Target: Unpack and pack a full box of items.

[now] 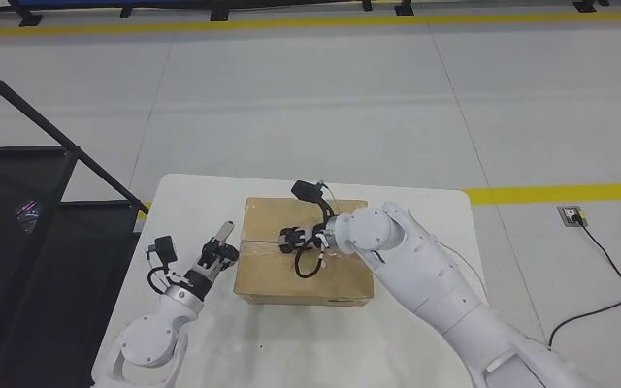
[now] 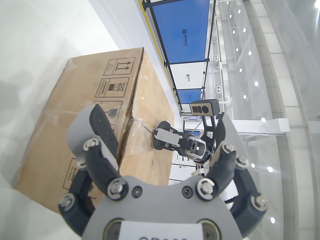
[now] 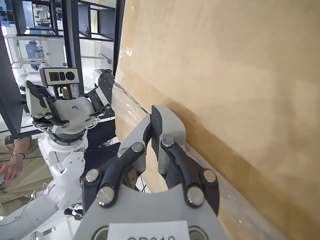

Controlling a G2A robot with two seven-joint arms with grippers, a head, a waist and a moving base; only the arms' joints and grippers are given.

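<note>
The cardboard box (image 1: 306,260) sits shut mid-counter (image 1: 427,223), with clear tape (image 3: 125,104) along its seam. The right gripper (image 1: 287,239) lies on the lid, fingers pressed together (pads touching). The left gripper (image 1: 226,242), fingers spread, is at the box's left side.

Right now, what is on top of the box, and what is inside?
The right pincer, shut, lies on the box top at its taped seam. The box is closed, so whatever is inside is hidden.
</note>
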